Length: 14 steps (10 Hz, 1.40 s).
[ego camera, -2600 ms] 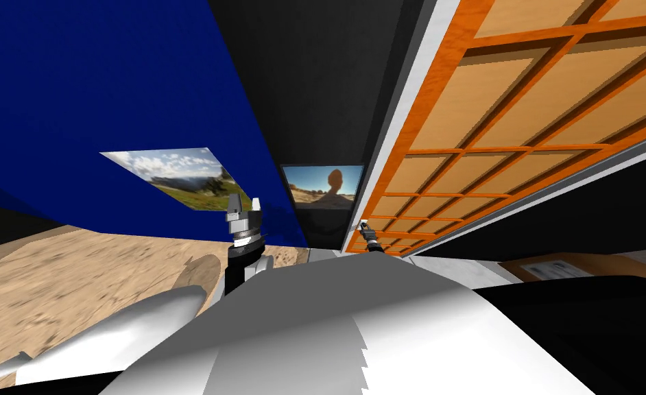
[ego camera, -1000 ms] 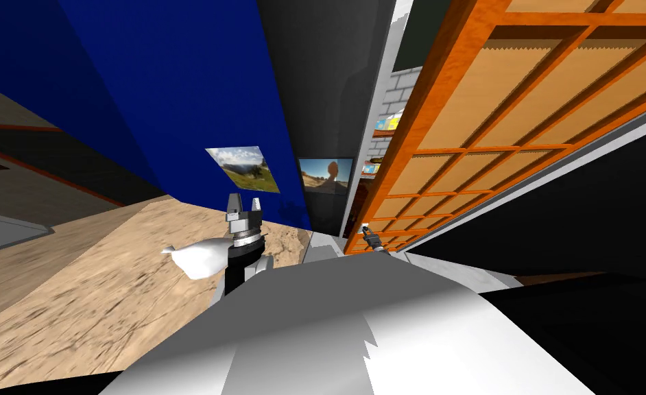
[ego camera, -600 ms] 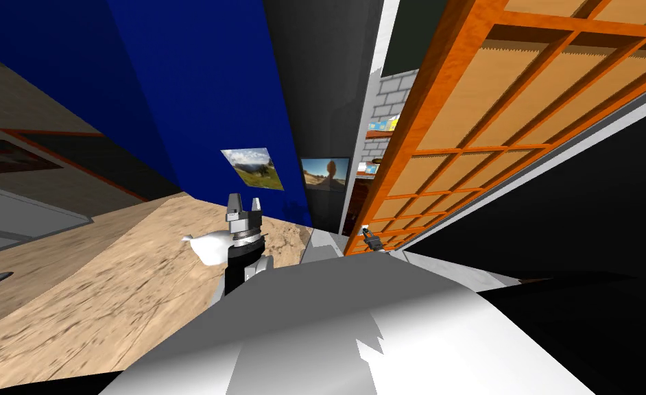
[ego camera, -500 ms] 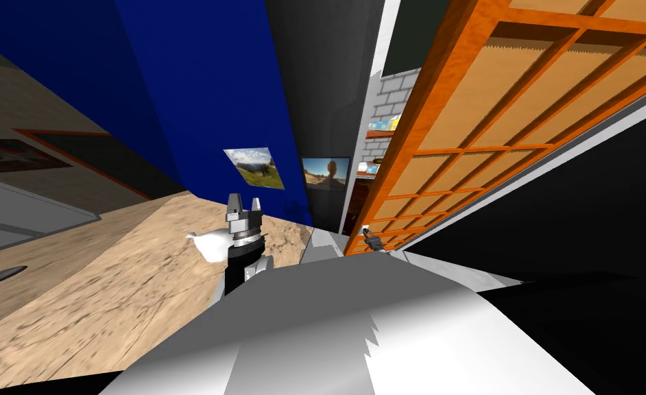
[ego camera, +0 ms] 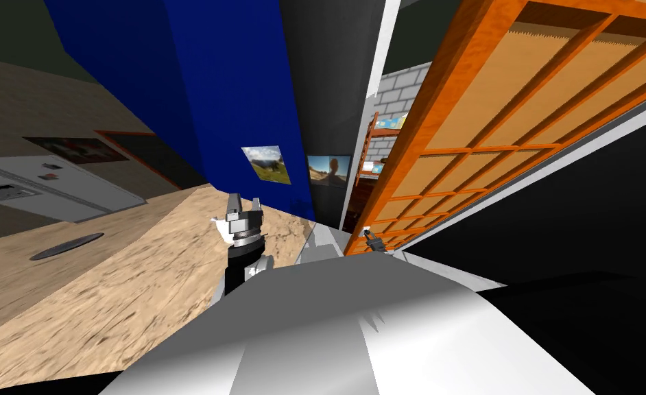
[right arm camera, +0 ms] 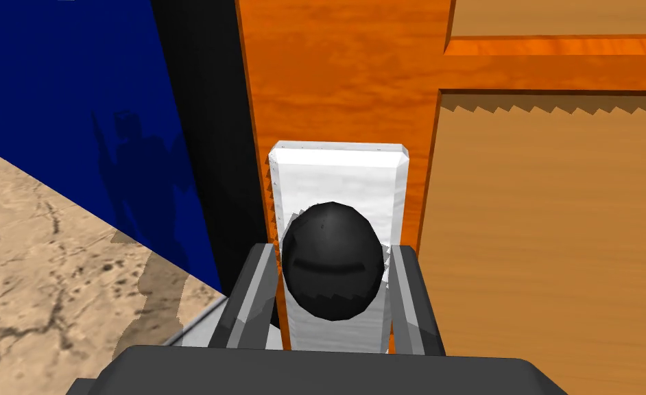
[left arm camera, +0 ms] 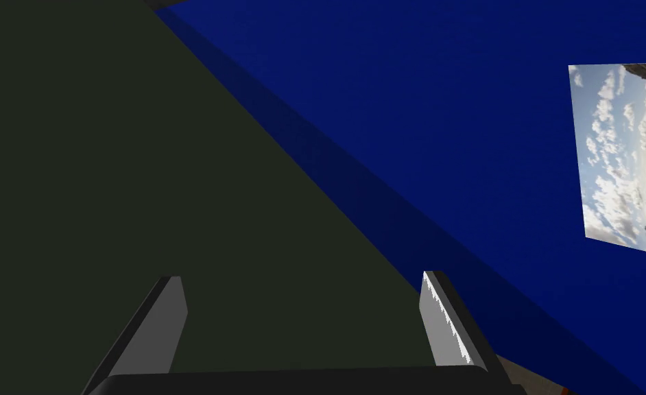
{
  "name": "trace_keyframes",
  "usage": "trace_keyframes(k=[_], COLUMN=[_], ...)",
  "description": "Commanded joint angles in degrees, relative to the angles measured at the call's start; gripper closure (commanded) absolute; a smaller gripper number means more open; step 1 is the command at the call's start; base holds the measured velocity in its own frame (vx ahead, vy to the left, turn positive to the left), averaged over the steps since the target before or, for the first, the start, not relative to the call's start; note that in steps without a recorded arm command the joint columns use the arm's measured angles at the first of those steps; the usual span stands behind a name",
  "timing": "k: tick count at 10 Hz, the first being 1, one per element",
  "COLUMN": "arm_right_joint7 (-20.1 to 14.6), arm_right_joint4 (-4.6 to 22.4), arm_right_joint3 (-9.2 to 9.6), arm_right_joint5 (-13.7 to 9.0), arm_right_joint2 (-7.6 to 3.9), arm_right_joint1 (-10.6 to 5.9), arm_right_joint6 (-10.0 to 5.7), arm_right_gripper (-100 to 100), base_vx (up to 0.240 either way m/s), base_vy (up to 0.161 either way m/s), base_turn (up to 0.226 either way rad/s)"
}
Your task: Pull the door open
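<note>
Just right of centre in the head view, the right gripper (ego camera: 369,238) pinches the black knob (right arm camera: 333,264), which sits on a white plate (right arm camera: 339,175) at the edge of the orange door (ego camera: 493,103). Left of centre, the left gripper (ego camera: 244,206) holds its fingers spread above the tan floor (ego camera: 109,295). Farther off, the door stands ajar, rising to the upper right, with a grey brick wall (ego camera: 400,92) in the gap.

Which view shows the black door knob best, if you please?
Right wrist view: the knob sits large between the right gripper's fingers. Head view makes it a speck; left wrist view faces walls.
</note>
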Motion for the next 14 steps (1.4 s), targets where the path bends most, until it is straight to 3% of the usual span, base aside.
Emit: trace_keyframes(k=[1, 3, 11, 14], arm_right_joint7=[-0.7, -0.9, -3.6, -4.0], arm_right_joint4=[0.7, 1.4, 5.4, 6.1], arm_right_joint3=[0.70, 0.74, 3.19, 3.41], arm_right_joint5=[0.3, 0.4, 1.2, 1.3], arm_right_joint2=[-0.39, -0.22, -1.34, -1.28], arm_right_joint1=[0.56, 0.08, 0.27, 0.03], arm_right_joint6=[-1.37, -1.76, -6.64, -7.00], arm_right_gripper=[100, 100, 100, 100], base_vx=[-0.279, -0.194, -0.234, -0.163], base_vy=[-0.065, -0.052, -0.075, -0.063], base_turn=[0.154, 0.072, 0.180, 0.132])
